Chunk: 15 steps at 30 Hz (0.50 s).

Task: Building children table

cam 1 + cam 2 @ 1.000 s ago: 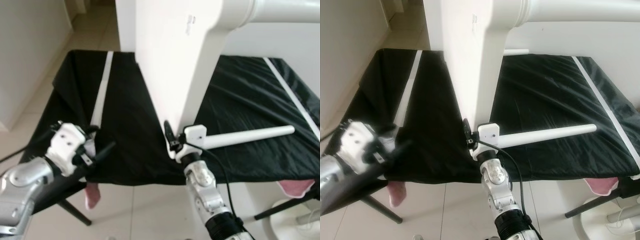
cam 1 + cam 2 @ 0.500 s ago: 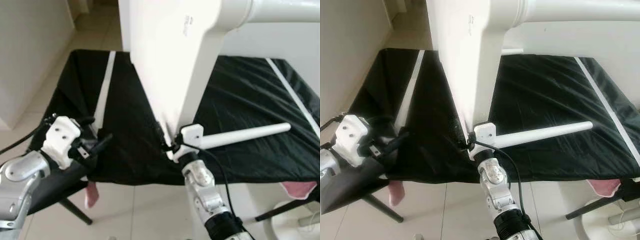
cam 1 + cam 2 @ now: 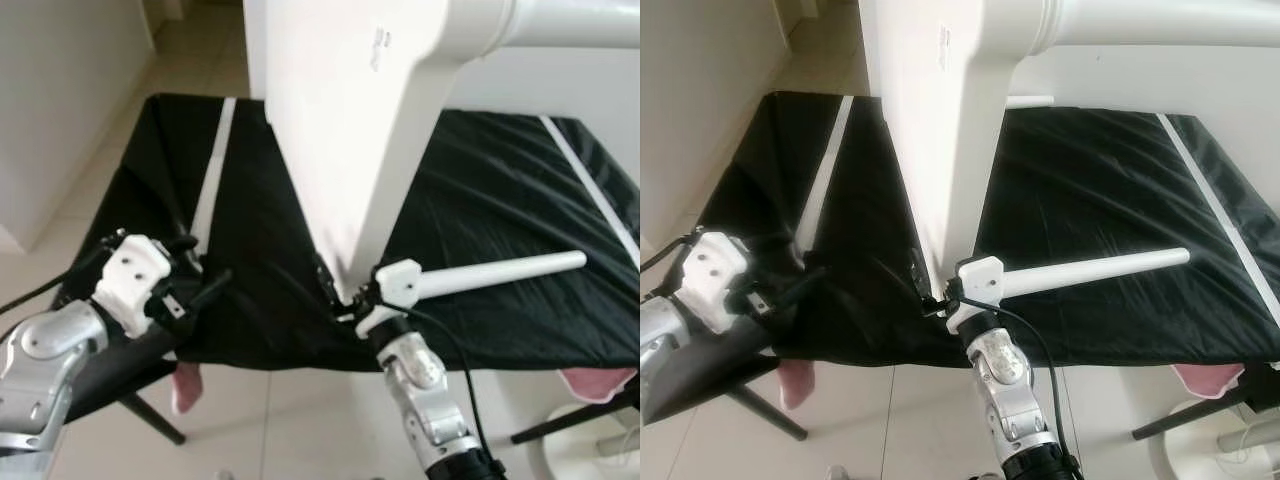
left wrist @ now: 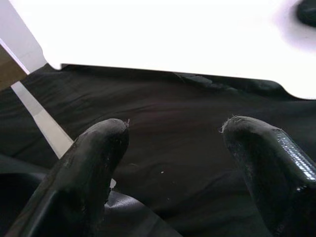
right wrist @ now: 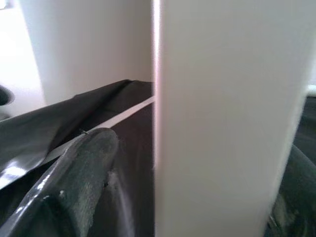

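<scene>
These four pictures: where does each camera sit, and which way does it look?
Left eye, right eye: on the head, looking down at the black cloth, white panel, attached leg and both arms.
Left wrist: between the open left gripper, toward the panel.
Right wrist: right gripper around the panel's edge.
All share the panel.

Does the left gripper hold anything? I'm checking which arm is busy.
No, the left gripper is open with only the black cloth showing between its fingers.
</scene>
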Tool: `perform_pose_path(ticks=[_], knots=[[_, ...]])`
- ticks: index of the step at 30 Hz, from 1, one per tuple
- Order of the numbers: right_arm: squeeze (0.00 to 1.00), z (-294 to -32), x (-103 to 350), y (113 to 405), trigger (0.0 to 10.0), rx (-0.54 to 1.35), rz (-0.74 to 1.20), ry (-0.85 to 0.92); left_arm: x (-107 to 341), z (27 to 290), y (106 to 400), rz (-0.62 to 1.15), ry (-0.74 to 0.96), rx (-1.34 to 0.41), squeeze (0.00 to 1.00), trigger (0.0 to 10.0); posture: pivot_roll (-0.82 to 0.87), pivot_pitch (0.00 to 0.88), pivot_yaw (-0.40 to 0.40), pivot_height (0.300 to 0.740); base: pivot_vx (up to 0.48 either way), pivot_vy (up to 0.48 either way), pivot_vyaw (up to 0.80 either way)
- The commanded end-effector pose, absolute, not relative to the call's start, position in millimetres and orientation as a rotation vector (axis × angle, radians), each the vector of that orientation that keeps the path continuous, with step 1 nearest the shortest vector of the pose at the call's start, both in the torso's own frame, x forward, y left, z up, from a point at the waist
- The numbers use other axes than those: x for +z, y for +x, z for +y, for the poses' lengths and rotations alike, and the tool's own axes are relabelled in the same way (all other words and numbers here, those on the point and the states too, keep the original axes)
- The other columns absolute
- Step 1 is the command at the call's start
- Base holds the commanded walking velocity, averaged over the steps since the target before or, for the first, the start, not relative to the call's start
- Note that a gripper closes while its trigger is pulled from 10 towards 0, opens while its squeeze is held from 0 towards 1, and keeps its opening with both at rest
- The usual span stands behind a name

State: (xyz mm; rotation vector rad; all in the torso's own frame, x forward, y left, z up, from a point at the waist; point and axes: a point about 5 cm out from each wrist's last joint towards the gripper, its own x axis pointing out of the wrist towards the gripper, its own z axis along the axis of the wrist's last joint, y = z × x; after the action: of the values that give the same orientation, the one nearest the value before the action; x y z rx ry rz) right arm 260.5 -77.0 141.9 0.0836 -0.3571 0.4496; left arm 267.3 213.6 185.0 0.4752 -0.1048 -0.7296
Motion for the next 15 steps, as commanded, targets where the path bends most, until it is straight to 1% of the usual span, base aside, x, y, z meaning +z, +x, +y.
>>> perform_pose_path(ticks=[1,2,4,6,7,12,14,15], knots=[[0.00,-91.8,142.2,251.6,10.0,0.436,-0.348,0.058,180.0,211.2,267.7,-0.098,0.481,-0.731,0.00,10.0,0.08,0.119,-0.041,0.740,0.000,0.000,0.00],[0.00,-91.8,142.2,251.6,10.0,0.436,-0.348,0.058,180.0,211.2,267.7,-0.098,0.481,-0.731,0.00,10.0,0.08,0.119,-0.041,0.740,0.000,0.000,0.00],[0.00,-106.3,146.1,241.4,10.0,0.430,-0.335,0.056,180.0,211.2,268.1,-0.101,0.485,-0.735,0.00,10.0,0.07,0.126,-0.038,0.740,0.000,0.000,0.00],[0.00,-109.8,147.3,238.7,10.0,0.428,-0.330,0.060,180.0,211.4,268.0,-0.102,0.487,-0.736,0.00,10.0,0.06,0.127,-0.036,0.740,0.000,0.000,0.00],[0.00,-115.6,150.2,232.8,10.0,0.425,-0.337,0.046,180.3,211.9,268.1,-0.101,0.487,-0.737,0.00,10.0,0.06,0.130,-0.035,0.740,0.000,0.000,0.00],[0.00,-118.4,151.5,227.0,10.0,0.428,-0.333,0.038,180.2,212.6,268.5,-0.100,0.488,-0.736,0.00,10.0,0.06,0.130,-0.035,0.740,0.000,0.000,0.00],[0.00,-123.5,151.6,215.7,10.0,0.445,-0.307,0.031,180.1,213.5,269.5,-0.099,0.493,-0.737,0.00,10.0,0.05,0.132,-0.030,0.740,0.000,0.000,0.00],[0.00,-123.5,151.6,215.7,10.0,0.445,-0.307,0.031,180.1,213.5,269.5,-0.099,0.493,-0.737,0.00,10.0,0.05,0.132,-0.030,0.740,0.000,0.000,0.00]])
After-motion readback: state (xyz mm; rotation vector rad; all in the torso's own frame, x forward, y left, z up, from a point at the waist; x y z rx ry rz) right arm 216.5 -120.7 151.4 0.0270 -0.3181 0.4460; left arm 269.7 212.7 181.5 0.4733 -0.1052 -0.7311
